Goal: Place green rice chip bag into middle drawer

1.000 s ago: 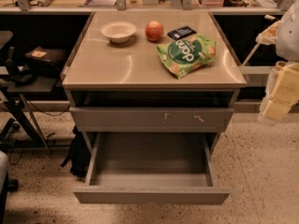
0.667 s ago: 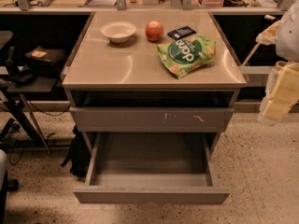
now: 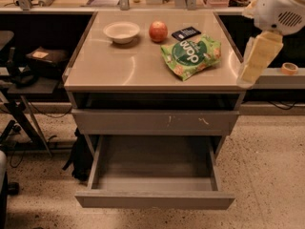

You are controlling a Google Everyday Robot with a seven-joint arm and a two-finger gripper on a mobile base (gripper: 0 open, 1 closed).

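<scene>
1. Back left of the flat tan laminate cabinet top [image 3: 128, 68]: small white round bowl [image 3: 121, 31].
2. Just right of the bowl, apart from it: round red apple [image 3: 158, 31].
3. Right of the apple, near the back edge: flat black rectangular packet [image 3: 186, 33].
4. Just in front of the packet, on the top's right side: crinkly light-green rice chip bag [image 3: 191, 56].
5. Under the top: closed grey drawer front with pale scratch marks [image 3: 155, 122]; below it, pulled out forward, wide shallow grey middle drawer [image 3: 155, 199].
6. Beyond the top's right edge, beside the bag and apart from it: pale robot gripper [image 3: 257, 58].
</scene>
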